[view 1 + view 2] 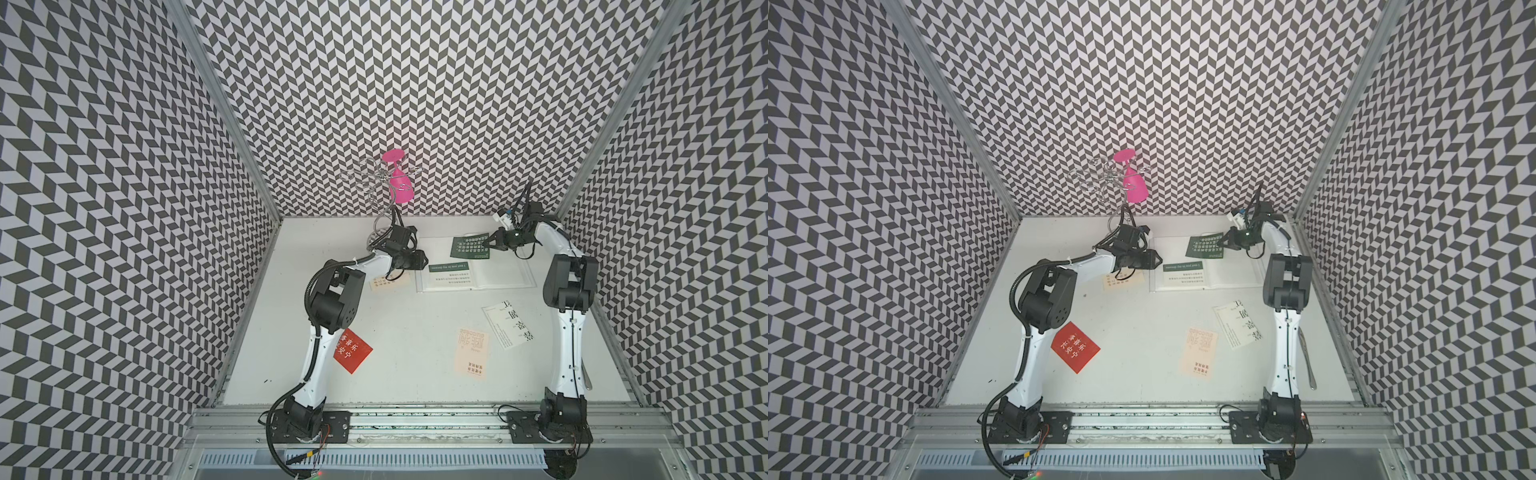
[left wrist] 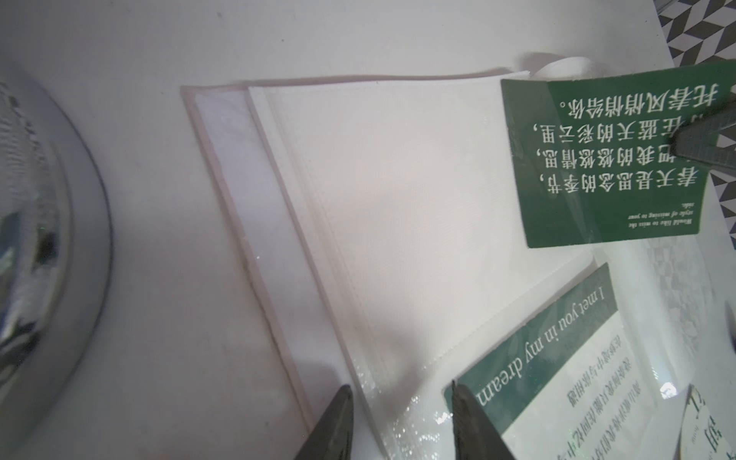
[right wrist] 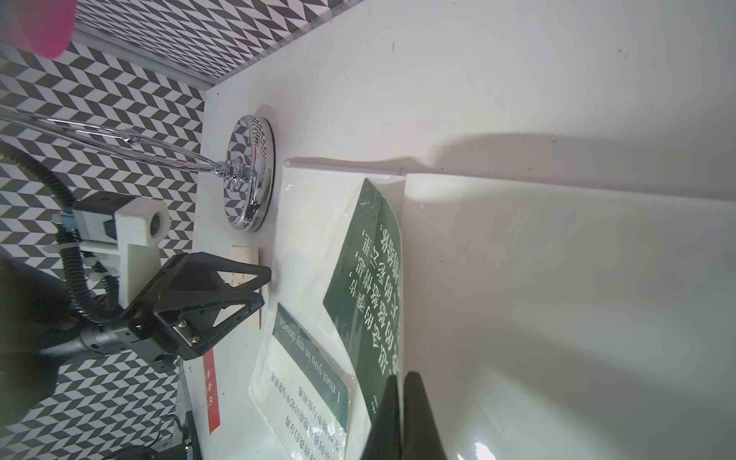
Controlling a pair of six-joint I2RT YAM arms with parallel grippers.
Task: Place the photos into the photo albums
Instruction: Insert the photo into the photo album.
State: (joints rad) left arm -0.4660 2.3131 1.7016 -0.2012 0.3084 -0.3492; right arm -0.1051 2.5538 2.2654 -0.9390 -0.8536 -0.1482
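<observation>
The photo album point(image 1: 509, 270) lies open at the back of the table, a white card with a green band point(image 1: 446, 272) in a clear sleeve on its left page. My right gripper point(image 1: 492, 245) is shut on the dark green card point(image 1: 469, 248), held slanted over the upper pages; its far end seems to lie under sleeve film point(image 3: 370, 278). My left gripper point(image 2: 398, 392) stands open at the album's left edge point(image 2: 278, 239), nothing between its fingers. Loose photos: red point(image 1: 353, 351), peach point(image 1: 471, 353), white with black characters point(image 1: 509, 326), and cream point(image 1: 384, 283) under my left arm.
A wire glass rack with a chrome base point(image 3: 251, 187) stands just left of the album, close to my left wrist, with a pink glass point(image 1: 401, 187) hanging on it. A metal utensil point(image 1: 1308, 365) lies by the right wall. Patterned walls close three sides.
</observation>
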